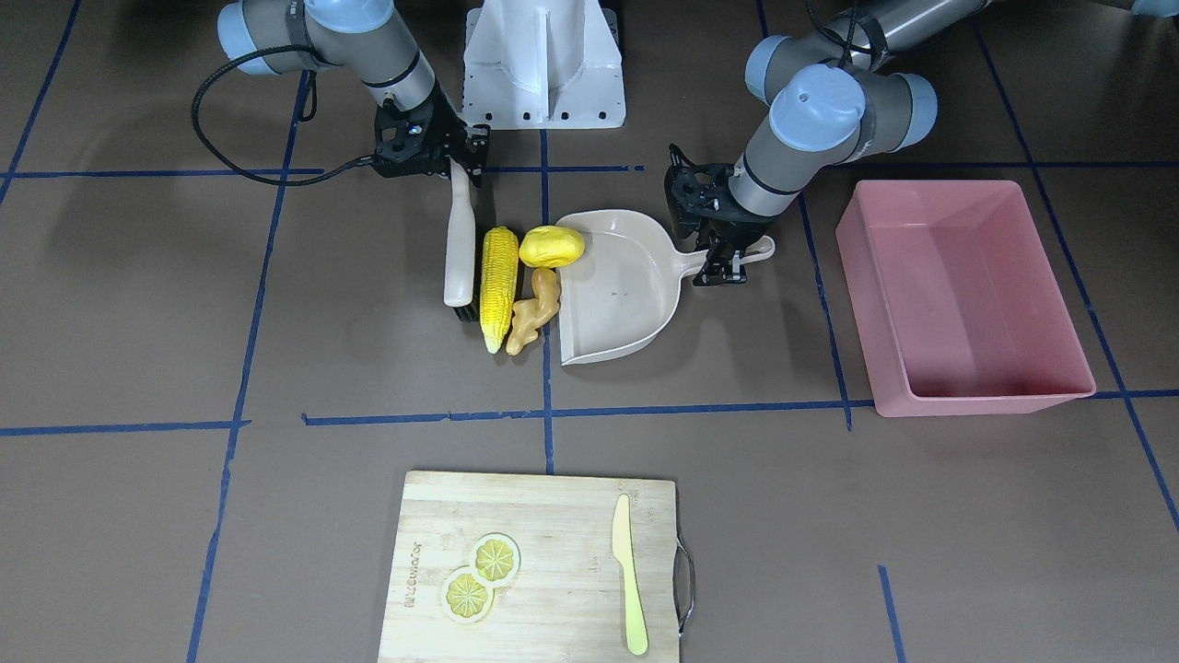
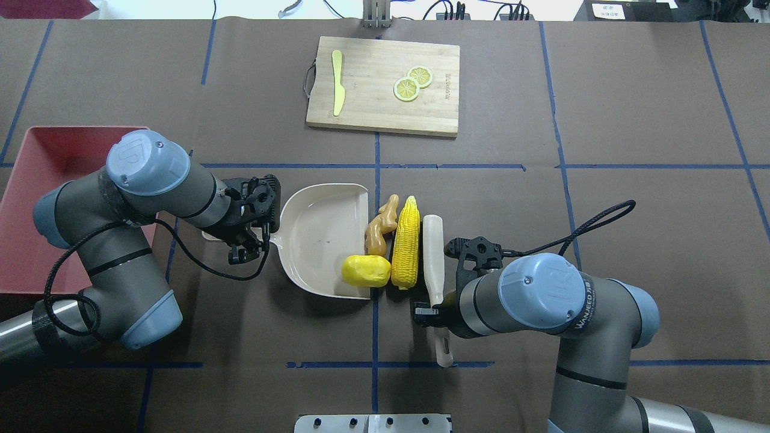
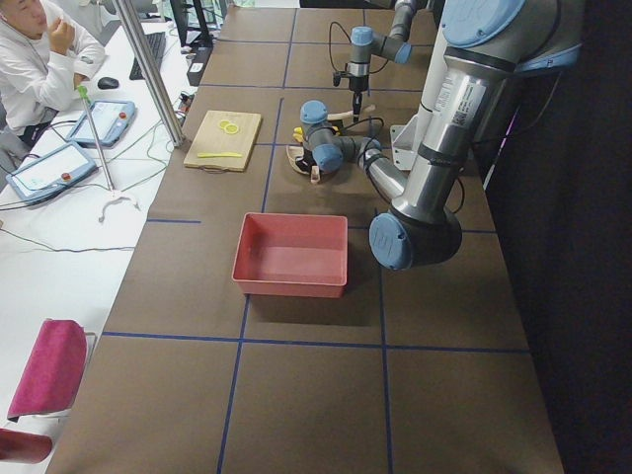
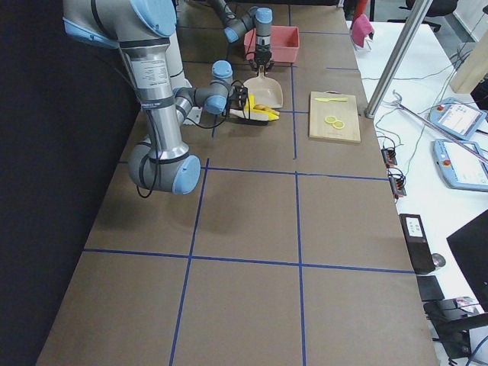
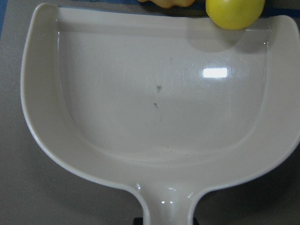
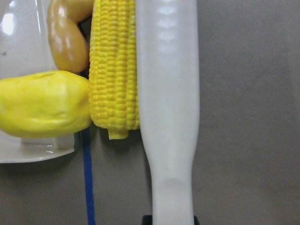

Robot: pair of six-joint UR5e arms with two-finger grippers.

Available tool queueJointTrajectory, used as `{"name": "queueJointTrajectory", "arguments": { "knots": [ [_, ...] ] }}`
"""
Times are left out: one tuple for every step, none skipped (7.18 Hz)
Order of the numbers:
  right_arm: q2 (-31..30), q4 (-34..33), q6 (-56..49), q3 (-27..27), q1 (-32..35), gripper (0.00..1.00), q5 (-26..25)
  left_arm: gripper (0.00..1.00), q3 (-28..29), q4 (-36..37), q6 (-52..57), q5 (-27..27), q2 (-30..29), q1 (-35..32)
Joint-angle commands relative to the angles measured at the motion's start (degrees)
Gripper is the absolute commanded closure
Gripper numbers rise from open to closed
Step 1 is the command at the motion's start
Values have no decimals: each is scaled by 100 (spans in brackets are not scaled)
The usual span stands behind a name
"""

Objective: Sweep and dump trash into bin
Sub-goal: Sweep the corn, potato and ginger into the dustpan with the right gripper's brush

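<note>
As the right gripper point(image 1: 458, 173) clamps the brush point(image 1: 459, 249) against the long yellow corn cob point(image 1: 498, 287), the left gripper point(image 1: 732, 260) grips the dustpan point(image 1: 626, 295) — potato-like lump point(image 1: 552, 247) on its lip.

Corn cob point(image 2: 405, 249), potato lump point(image 2: 366, 270) and ginger root point(image 2: 382, 231) fill the way from our right claw's point(image 2: 434, 309) brush point(image 2: 434, 252) to the dustpan point(image 2: 313, 240); bare tabletop point(image 2: 541, 228) opens on the claw's other side.

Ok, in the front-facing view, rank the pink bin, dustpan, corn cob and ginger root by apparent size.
Largest to smallest:
1. pink bin
2. dustpan
3. corn cob
4. ginger root
No two look alike in size.
</note>
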Motion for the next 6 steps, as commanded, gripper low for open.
{"name": "queueJointTrajectory", "arguments": {
  "knots": [
    [315, -9, 137, -170, -11, 100, 0, 94, 3, 0, 0, 0, -6, 0],
    [561, -44, 138, -363, -11, 100, 0, 94, 3, 0, 0, 0, -6, 0],
    [677, -53, 129, -426, -20, 100, 9, 94, 12, 0, 0, 0, -6, 0],
    [721, -53, 129, -444, -37, 100, 9, 94, 12, 0, 0, 0, -6, 0],
    [852, -44, 94, -592, -37, 100, 9, 94, 3, 0, 0, 0, -6, 0],
    [1123, -53, 103, -794, -37, 100, 9, 94, 12, 0, 0, 0, -6, 0]
  ]
}}
